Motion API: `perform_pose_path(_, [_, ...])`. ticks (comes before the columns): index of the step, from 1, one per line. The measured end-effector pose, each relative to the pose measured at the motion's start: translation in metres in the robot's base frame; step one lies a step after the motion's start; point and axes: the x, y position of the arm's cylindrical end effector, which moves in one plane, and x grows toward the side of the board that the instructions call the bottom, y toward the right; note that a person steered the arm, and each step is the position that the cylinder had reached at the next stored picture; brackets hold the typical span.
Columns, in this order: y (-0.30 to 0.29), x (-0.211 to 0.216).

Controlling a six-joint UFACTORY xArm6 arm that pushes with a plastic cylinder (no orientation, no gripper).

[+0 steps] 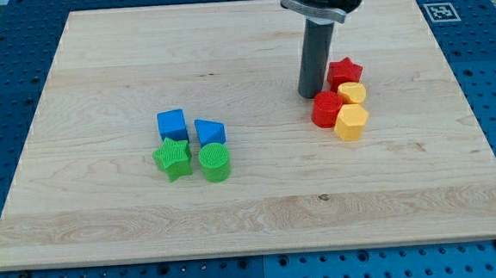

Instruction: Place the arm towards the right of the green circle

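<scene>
The green circle [215, 162] lies left of the board's middle. A green star [172, 157] is just to its left. A blue cube [172, 125] and a blue triangle [210, 132] sit right behind them. My tip [312, 94] rests on the board far to the right of the green circle and higher in the view. It is next to a red block [326, 109] and a red star [344, 71].
Two yellow blocks, one [352, 93] above the other [351, 122], sit right of the red block. The wooden board [253, 216] lies on a blue perforated table. A marker tag [439, 11] is at the board's top right corner.
</scene>
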Motion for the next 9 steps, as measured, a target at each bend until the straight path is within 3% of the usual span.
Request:
perform_pose_path(7, [-0.063, -0.003])
perform_pose_path(9, [-0.068, 0.035])
